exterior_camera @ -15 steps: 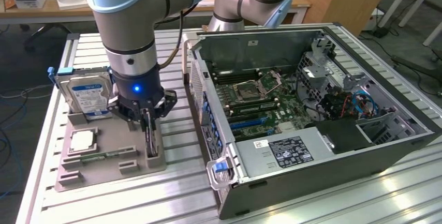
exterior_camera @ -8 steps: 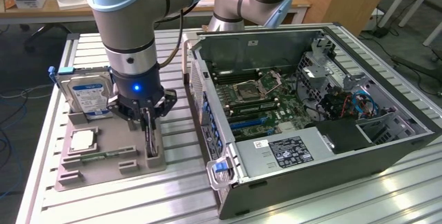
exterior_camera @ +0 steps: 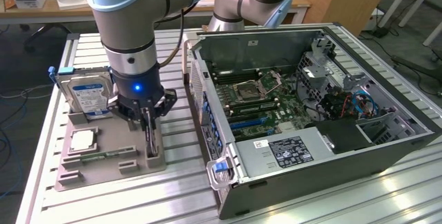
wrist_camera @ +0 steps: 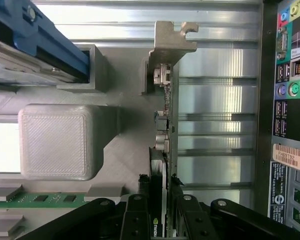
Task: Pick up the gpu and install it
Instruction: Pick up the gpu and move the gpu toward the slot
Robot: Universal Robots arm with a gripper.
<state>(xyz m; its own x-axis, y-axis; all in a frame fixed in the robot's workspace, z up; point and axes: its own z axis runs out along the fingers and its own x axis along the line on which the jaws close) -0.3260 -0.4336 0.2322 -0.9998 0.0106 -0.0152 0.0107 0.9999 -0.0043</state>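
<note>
Gpu (exterior_camera: 150, 144) (wrist_camera: 166, 125): thin, stiff, likely light and fragile card, on edge at holder's (exterior_camera: 103, 169) edge nearest computer case (exterior_camera: 276, 185); pincer (exterior_camera: 145, 116) (wrist_camera: 160, 184) narrowed, clamping its upper edge.

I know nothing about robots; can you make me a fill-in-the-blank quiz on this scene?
1. The hand grips the thin dark circuit card with a silvery bracket, standing on its ____ in the grey plastic holder.
2. The silver hard drive with the blue-white label stands ____ in that holder.
3. The narrow memory stick lying in the holder is ____ in colour.
Missing: edge; upright; green.
</note>
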